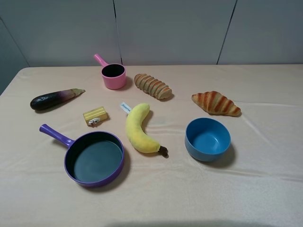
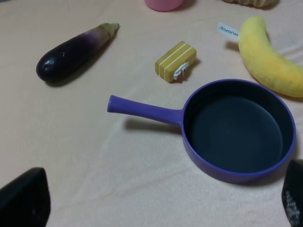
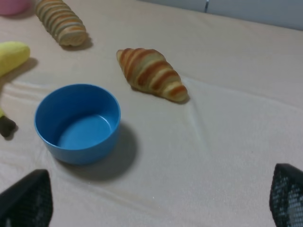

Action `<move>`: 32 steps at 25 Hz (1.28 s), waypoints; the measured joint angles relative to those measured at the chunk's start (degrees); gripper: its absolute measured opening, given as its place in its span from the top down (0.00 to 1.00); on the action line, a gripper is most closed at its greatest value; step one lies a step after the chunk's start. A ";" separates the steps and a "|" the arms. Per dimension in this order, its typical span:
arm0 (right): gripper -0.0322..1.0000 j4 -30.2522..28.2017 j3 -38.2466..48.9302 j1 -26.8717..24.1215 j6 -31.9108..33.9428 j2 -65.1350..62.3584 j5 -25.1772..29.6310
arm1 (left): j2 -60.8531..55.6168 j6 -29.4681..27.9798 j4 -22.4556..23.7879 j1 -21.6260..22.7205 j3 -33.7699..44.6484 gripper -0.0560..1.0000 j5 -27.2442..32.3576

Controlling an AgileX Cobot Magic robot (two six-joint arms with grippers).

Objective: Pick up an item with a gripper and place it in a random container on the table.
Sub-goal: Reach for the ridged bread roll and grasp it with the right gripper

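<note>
The tan ridged bread loaf (image 1: 152,86) lies at the back middle of the table, right of the pink pot. It also shows in the right wrist view (image 3: 60,21), and only its edge shows in the left wrist view (image 2: 251,3). The purple frying pan (image 1: 71,151) sits empty at the front left, handle pointing back-left; it also shows in the left wrist view (image 2: 236,175). My left gripper (image 2: 158,208) is open and empty, short of the pan. My right gripper (image 3: 156,203) is open and empty, short of the blue bowl. Neither gripper shows in the exterior view.
A pink pot (image 1: 113,75), an eggplant (image 1: 54,98), a small yellow block (image 1: 95,116), a banana (image 1: 139,130), a blue bowl (image 1: 207,139) and an orange-striped croissant (image 1: 217,103) lie around on the beige cloth-covered table (image 1: 265,189).
</note>
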 joint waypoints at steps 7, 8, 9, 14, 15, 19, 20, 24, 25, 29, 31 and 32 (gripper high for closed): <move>0.30 0.07 0.00 0.00 0.00 1.79 -1.12 | 0.00 0.00 0.00 0.00 0.00 0.01 0.00; 0.30 0.14 0.00 0.00 0.00 2.95 -1.56 | 0.00 0.00 0.00 0.00 0.00 0.01 0.00; 0.30 0.20 0.00 0.00 0.00 4.19 -1.90 | 0.00 0.00 0.00 0.00 0.00 0.01 0.00; 0.30 1.28 0.00 0.00 -0.42 10.70 -4.88 | 0.00 0.00 0.00 0.00 0.00 0.01 0.00; 0.30 1.52 0.00 0.00 -0.88 12.14 -5.84 | 0.00 0.00 0.00 0.00 0.00 0.01 0.00; 0.30 2.65 0.01 0.00 -3.92 17.64 -10.09 | 0.00 0.00 0.00 0.00 0.00 0.01 0.00; 0.30 2.78 0.01 0.00 -4.68 19.09 -11.19 | 0.00 0.00 0.00 0.00 0.00 0.01 0.00; 0.30 3.00 0.01 0.00 -6.09 24.88 -15.09 | 0.00 0.00 0.00 0.00 0.00 0.01 0.00; 0.30 3.10 -0.06 0.00 -6.23 26.18 -15.64 | 0.00 0.00 0.00 0.00 0.00 0.01 0.00; 0.30 3.34 -2.75 0.00 -6.37 32.80 -16.26 | 0.00 0.00 0.00 0.00 0.00 0.01 0.00; 0.30 3.41 -4.34 0.00 -6.43 36.44 -16.26 | 0.00 0.00 0.00 0.00 0.00 0.01 0.00; 0.30 3.41 -4.34 0.00 -6.43 36.44 -16.26 | 0.00 0.00 0.00 0.00 0.00 0.01 0.00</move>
